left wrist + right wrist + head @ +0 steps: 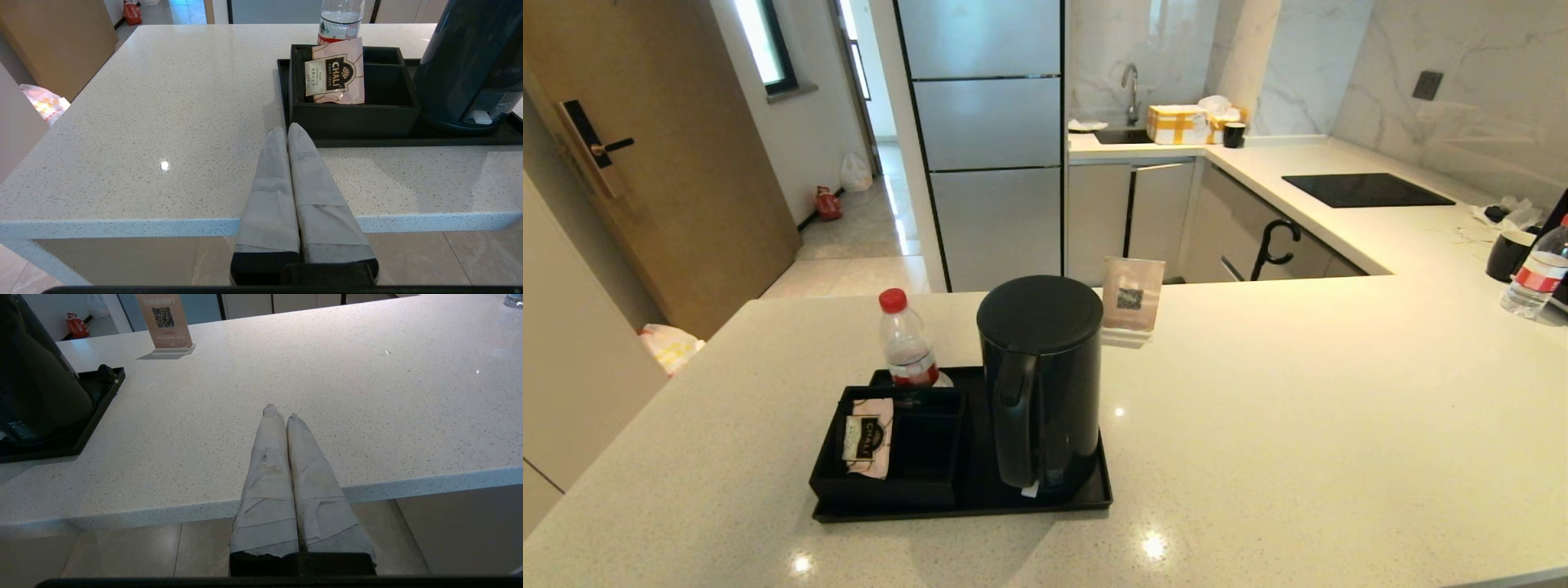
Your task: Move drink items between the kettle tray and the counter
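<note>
Nearest in the head view, the kettle tray (1086, 500) sits on the table (1298, 425), carrying the black kettle (1039, 384), the compartment box (915, 457) with a tea sachet (867, 437), and apparently the water bottle (907, 339) at its far edge. Left wrist view: left tool (287, 130) closed, empty, near the tray's front. Right wrist view: right tool (281, 411) closed, over bare table.

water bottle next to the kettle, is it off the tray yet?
No. In the head view the water bottle stands on the back left corner of the kettle tray, behind the compartment box and left of the kettle.
</note>
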Tool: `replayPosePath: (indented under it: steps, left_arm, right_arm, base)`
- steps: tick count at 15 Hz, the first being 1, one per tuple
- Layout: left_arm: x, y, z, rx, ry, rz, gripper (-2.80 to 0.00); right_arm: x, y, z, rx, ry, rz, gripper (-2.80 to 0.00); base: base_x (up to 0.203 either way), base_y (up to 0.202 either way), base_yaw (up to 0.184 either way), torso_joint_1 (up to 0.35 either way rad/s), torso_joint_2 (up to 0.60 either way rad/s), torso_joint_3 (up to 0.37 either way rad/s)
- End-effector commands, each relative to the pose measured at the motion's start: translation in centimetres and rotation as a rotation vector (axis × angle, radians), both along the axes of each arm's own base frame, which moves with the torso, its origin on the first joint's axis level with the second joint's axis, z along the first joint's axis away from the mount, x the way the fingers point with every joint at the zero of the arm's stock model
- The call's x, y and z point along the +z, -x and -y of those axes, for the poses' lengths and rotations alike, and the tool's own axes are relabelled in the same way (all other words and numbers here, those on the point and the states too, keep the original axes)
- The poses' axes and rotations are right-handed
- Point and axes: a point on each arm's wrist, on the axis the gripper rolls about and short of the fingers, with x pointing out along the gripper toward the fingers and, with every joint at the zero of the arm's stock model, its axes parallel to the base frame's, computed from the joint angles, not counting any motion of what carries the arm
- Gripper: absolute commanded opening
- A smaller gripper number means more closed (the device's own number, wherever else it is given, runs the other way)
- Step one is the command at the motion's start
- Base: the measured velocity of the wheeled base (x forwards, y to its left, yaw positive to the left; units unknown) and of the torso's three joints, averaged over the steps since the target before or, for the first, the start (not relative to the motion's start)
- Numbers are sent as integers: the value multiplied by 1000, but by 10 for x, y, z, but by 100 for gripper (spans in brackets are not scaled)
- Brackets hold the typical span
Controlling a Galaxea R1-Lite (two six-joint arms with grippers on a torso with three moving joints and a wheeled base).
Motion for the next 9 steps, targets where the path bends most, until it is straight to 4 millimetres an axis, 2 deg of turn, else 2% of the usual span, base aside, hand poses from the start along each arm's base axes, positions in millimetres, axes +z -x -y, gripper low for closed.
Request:
replayPosePath:
  steps: [1, 9]
  left_arm:
    - [0, 0, 0, 0, 1, -2, -280]
    - [0, 0, 0, 0, 1, -2, -280]
  right_arm:
    - [0, 0, 0, 0, 0, -1, -280]
    - [0, 0, 0, 0, 0, -1, -280]
  base:
    - [0, 0, 0, 0, 0, 0]
    - [0, 0, 0, 0, 0, 0]
